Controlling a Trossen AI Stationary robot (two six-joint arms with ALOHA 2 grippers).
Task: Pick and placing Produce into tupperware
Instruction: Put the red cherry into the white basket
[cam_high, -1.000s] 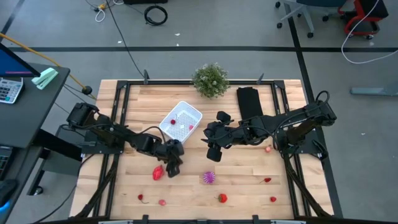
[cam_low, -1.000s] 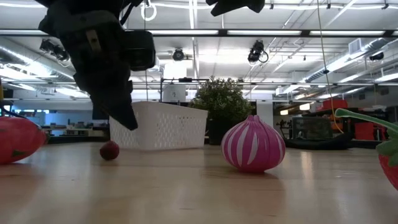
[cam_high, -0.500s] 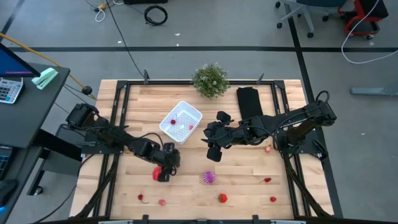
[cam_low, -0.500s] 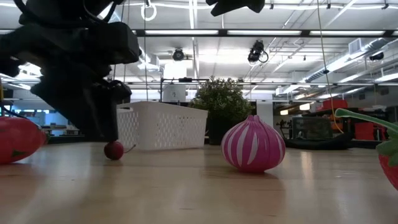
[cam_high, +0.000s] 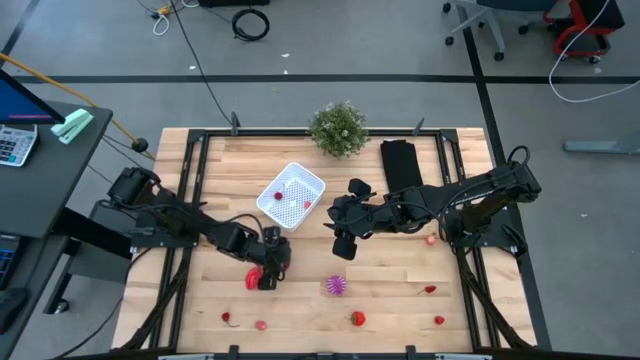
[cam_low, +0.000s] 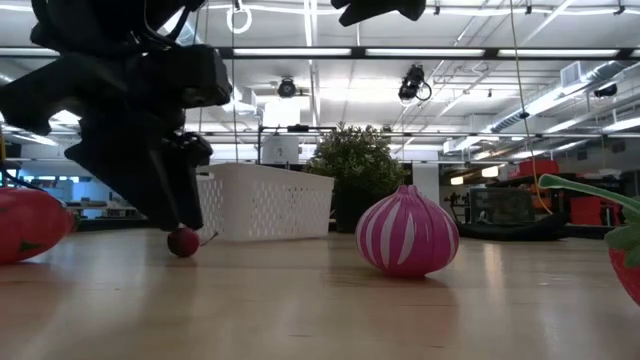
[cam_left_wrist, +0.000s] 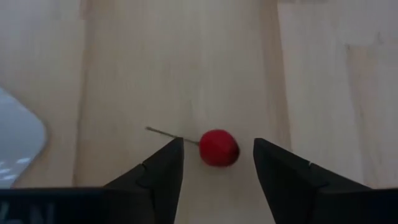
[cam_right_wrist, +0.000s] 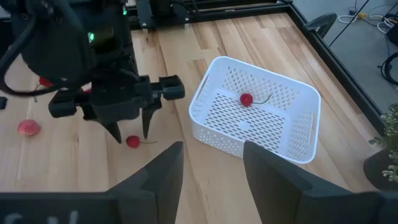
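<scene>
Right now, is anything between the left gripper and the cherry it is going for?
Nothing visible. The left gripper hangs open right over the stemmed cherry, which lies on bare table between its fingers. The white container stands close by, with only bare wood between it and the cherry.

robotics lab, office chairs (cam_high: 480, 20), floor cables (cam_high: 250, 22)

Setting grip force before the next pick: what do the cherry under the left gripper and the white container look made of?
The cherry looks like smooth, matte red plastic or foam with a thin wire-like stem; which one is unclear. The white container looks like moulded plastic, slightly glossy, its walls and floor perforated with small holes. The left gripper stands open astride the cherry.
</scene>
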